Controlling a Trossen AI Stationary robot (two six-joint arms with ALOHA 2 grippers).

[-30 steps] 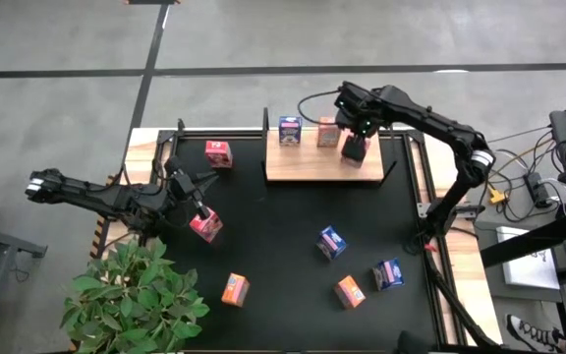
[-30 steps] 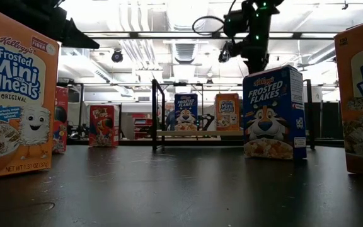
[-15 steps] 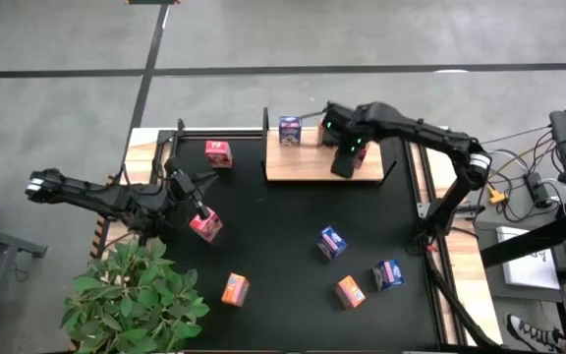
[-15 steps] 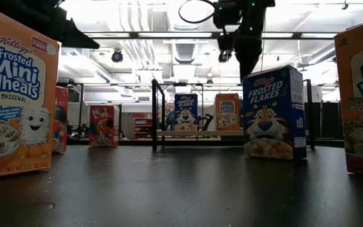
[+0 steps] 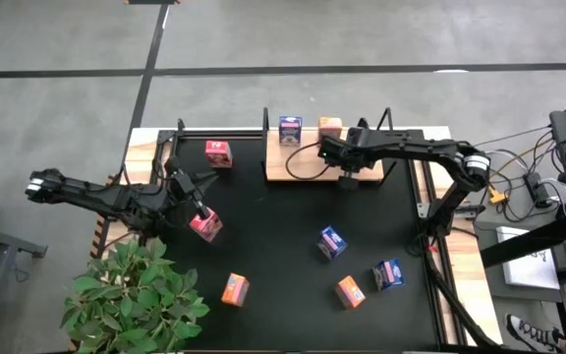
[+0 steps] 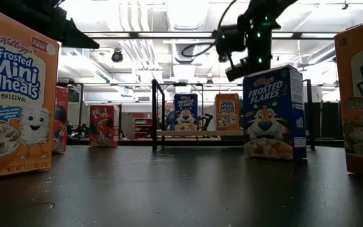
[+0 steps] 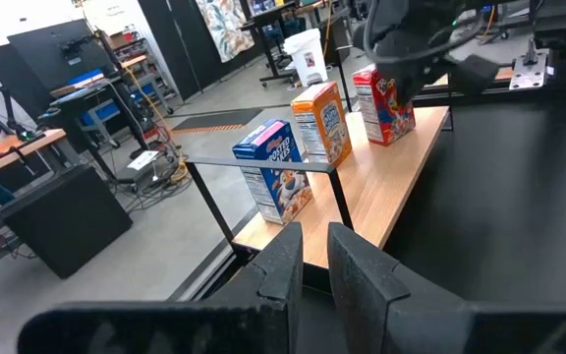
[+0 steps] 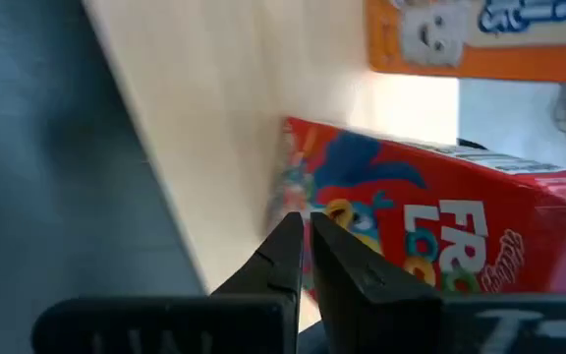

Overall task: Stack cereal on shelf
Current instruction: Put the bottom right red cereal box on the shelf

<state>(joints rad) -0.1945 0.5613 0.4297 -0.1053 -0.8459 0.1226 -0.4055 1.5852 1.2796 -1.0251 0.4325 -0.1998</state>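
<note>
High view: the shelf (image 5: 298, 165) carries a blue box (image 5: 290, 129) and an orange box (image 5: 330, 126); the right arm lies across its other end.
Right wrist view: the right gripper (image 8: 303, 221) is pointed at the red box (image 8: 430, 241) standing on the shelf; jaws are pressed together, nothing held.
Contact: whether the tips touch the red box cannot be told.
Step judged: nudging the red box into place on the shelf with the closed jaws.
Method: the gripper is best kept closed and pushed straight at the red box, so the box slides into place.
Left gripper (image 7: 314, 231): closed, empty, beside a red-pink box (image 5: 205, 225) well apart from the shelf.
Remaining: six boxes lie off the shelf.
</note>
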